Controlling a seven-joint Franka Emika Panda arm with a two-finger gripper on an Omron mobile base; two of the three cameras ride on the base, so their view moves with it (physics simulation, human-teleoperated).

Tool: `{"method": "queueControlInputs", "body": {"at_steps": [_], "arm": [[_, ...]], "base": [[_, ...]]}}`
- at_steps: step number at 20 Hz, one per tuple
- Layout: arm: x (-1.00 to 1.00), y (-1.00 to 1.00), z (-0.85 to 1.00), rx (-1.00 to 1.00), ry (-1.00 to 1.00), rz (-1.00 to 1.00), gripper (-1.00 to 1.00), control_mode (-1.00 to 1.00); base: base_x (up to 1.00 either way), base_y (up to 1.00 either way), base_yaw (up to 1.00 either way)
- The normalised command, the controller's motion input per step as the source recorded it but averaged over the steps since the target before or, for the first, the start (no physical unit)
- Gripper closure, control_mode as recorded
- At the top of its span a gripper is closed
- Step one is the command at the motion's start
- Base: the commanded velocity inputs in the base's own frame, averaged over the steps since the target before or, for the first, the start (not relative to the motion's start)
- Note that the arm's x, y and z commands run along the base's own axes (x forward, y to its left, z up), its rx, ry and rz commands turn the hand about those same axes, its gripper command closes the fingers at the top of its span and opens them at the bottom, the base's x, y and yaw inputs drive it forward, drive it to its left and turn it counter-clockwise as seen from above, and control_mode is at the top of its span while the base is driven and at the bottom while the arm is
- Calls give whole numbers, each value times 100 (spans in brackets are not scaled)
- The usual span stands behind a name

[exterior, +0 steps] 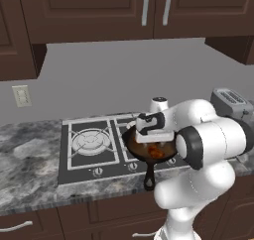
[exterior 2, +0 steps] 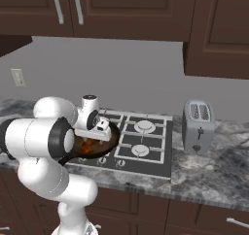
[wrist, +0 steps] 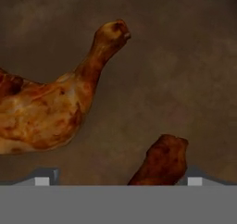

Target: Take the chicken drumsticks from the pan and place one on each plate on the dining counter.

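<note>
The chicken drumsticks (wrist: 44, 112) are seen lying in the pan (exterior: 149, 152), the open hand (wrist: 118, 181) poised around one end; a slip is risked on glazed meat.

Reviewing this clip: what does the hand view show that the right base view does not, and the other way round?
Hand view alone: two separate drumsticks up close, a large one with its bone end pointing up and the tip of a second rising between the open jaws.

Right base view alone: the gas hob, the toaster to its right, a wall outlet, and the arm bent over the pan.

Both: the pan's brownish inside and the orange-brown meat in it.
</note>
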Motion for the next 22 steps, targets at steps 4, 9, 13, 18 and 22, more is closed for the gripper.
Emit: {"method": "queueControlInputs", "body": {"at_steps": [4, 9, 13, 18, 22], "arm": [[9, 7, -57, -2, 5, -4, -100, -100], [0, 2, -62, -1, 2, -9, 100, -100], [0, 6, -67, 0, 0, -27, 100, -100], [0, 24, -50, 0, -11, -45, 100, -100], [-3, 12, -17, 4, -7, -49, 100, -100]], "base": [[0, 0, 0], [0, 0, 0], [0, 0, 0], [0, 0, 0], [0, 0, 0]]}}
